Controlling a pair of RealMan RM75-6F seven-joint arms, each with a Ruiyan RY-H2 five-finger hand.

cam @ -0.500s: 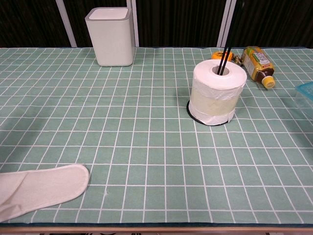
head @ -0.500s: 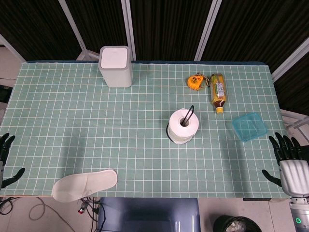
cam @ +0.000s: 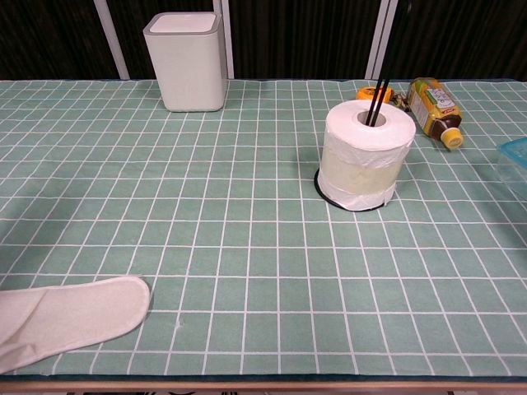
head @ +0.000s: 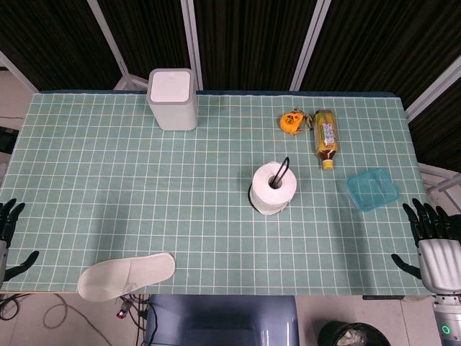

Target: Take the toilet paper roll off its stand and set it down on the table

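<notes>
A white lidded bin (head: 172,99) stands at the table's far edge; a yellow tape measure (head: 292,122) lies just beside a tea bottle (head: 325,137) on its side; nearby, a blue plastic container (head: 372,189); a white slipper (head: 126,274) — at the near edge.

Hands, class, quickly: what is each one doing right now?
Left hand: open, holding nothing, at the table's left edge.
Right hand: open, holding nothing, fingers spread.

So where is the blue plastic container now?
In the head view, the blue container lies near the table's right edge, just below the bottle and right of the toilet paper roll.
</notes>
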